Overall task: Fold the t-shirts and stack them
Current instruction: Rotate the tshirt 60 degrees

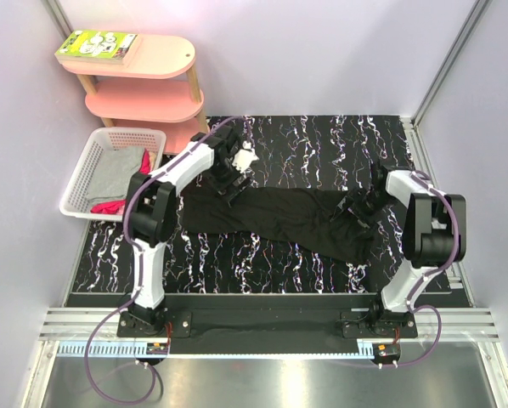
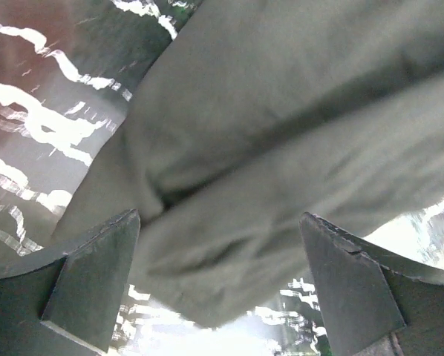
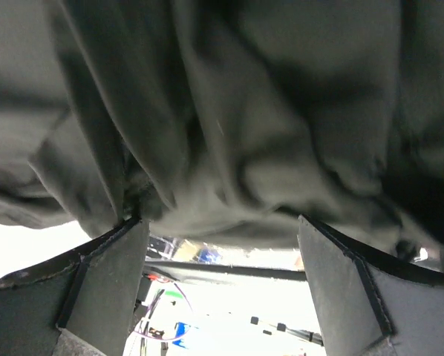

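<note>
The black t-shirt (image 1: 279, 217) lies bunched in a long band across the patterned mat, no print showing. My left gripper (image 1: 230, 177) is at its far left end, with the jaws open; in the left wrist view (image 2: 218, 219) a fold of the dark cloth (image 2: 281, 111) lies between the spread fingers. My right gripper (image 1: 356, 208) is at the shirt's right end, open; in the right wrist view (image 3: 222, 222) bunched cloth (image 3: 244, 111) hangs at the fingertips. A grey t-shirt (image 1: 118, 170) and a red one (image 1: 110, 206) lie in the basket.
The white lattice basket (image 1: 76, 191) stands on the mat's left part. A pink three-tier shelf (image 1: 143, 98) with a green book (image 1: 97, 45) stands at the back left. The black marbled mat (image 1: 322, 144) covers the table; walls close both sides.
</note>
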You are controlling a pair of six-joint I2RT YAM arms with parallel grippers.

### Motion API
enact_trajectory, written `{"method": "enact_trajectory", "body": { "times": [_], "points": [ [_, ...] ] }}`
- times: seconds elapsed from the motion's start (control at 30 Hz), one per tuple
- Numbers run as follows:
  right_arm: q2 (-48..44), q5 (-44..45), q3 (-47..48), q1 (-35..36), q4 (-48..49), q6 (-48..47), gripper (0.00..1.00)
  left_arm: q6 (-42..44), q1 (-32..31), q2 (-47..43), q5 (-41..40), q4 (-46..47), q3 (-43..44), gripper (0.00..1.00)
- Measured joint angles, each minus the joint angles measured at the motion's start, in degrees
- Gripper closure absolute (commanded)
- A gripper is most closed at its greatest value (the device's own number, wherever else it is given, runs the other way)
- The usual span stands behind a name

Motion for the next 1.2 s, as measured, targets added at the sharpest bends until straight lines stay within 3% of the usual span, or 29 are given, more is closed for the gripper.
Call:
{"method": "enact_trajectory", "body": {
  "times": [0.23, 0.4, 0.53, 0.87, 1.07, 1.2],
  "points": [
    [5.2, 1.2, 4.7, 0.0, 1.3, -0.8, 0.08, 0.1, 0.5, 6.9, -2.1, -0.6, 1.0, 0.05],
    [8.6, 2.6, 8.3, -0.1, 0.2, -1.4, 0.07, 0.1, 0.6, 6.0, -3.2, 0.5, -0.9, 0.05],
    [13.5, 2.5, 15.0, -0.1, -1.5, -1.6, 0.07, 0.3, 0.6, 2.1, -3.4, 1.5, -7.4, 0.05],
    [34.4, -5.3, 47.8, -0.1, -7.7, 0.2, 0.00, -1.2, -3.4, -6.6, -1.8, -0.3, -20.2, 0.05],
    [48.1, -11.6, 71.7, 0.0, -9.6, 0.8, 0.00, -4.1, -10.5, -6.4, 2.1, -0.6, -20.0, 0.05],
    [57.8, -16.8, 87.8, 0.0, -9.6, 2.0, 0.00, -6.1, -14.5, -2.7, 4.4, -2.6, -14.9, 0.06]
  ]
}}
